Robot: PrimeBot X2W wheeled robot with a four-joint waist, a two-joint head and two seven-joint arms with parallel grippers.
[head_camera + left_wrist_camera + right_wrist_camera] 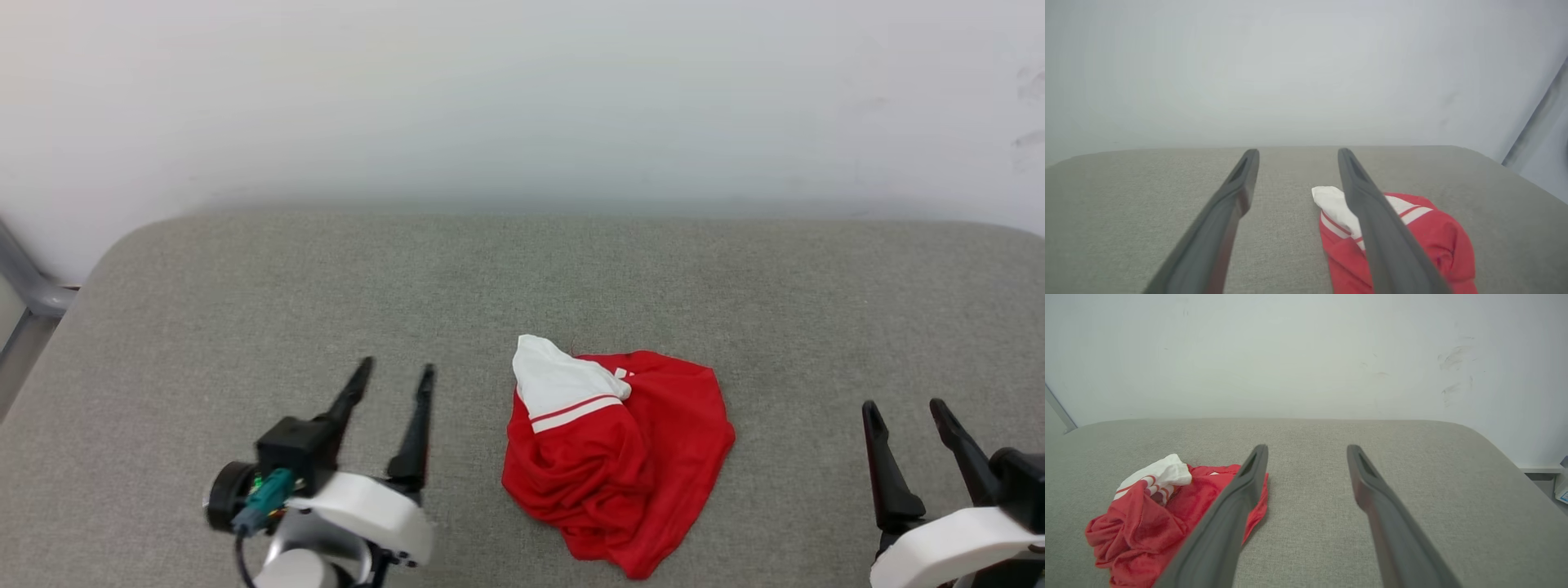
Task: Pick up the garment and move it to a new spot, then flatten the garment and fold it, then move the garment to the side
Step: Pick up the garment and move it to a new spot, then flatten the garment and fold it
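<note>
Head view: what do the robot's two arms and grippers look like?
The left gripper and right gripper each have two long, tapering dark fingers on a glossy white wrist shell. The left wrist also carries a black boxy module, a teal connector, a black cable and a round black cap. No markings are legible.

Left gripper (pixel 397 365) spread wide, empty; right gripper (pixel 903 404) spread wide, empty.

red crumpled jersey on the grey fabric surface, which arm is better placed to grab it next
Left, probably: the open left gripper sits nearer the crumpled red and white jersey than the open right gripper, which has more bare grey fabric surface to cross.
</note>
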